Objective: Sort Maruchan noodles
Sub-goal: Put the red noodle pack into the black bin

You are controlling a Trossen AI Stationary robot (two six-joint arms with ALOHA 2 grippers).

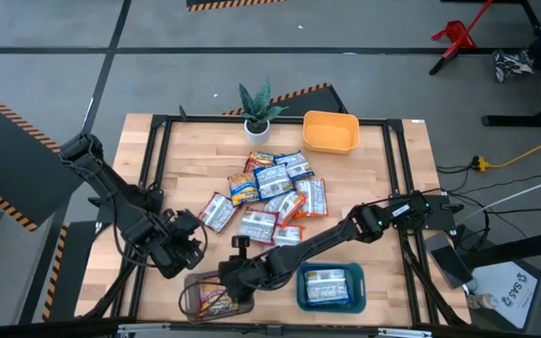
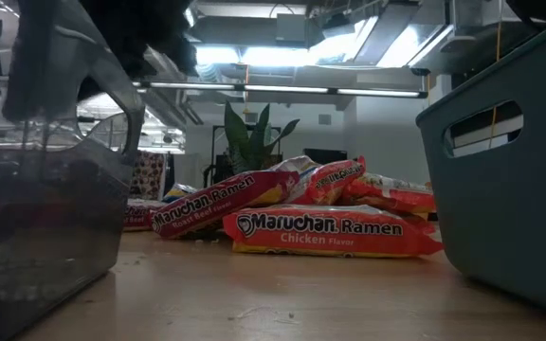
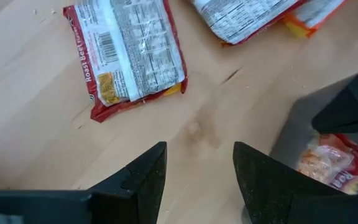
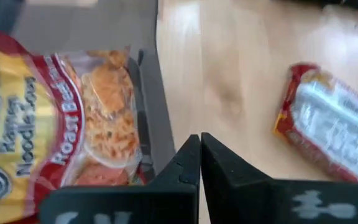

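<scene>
Sorting is barely under way as I steer the right pincer [image 1: 225,278], its fingers pressed together and empty, above the clear tray [image 1: 192,299] holding one roast beef packet [image 4: 48,130]. The teal tray [image 1: 301,296] holds a blue-edged one; the yellow tray [image 1: 330,131] is empty. Most Maruchan noodles [image 1: 275,192] lie heaped mid-desk. My left pincer [image 3: 194,177] hovers apart, empty, near a loose packet [image 3: 129,53]. The wooden desk [image 1: 383,178] stands on grey floor, a potted plant [image 1: 256,108] at its far edge.

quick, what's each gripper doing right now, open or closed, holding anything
Left gripper: open, empty, above bare table near a roast beef packet.
Right gripper: closed, empty, at the clear bin's rim.
</scene>
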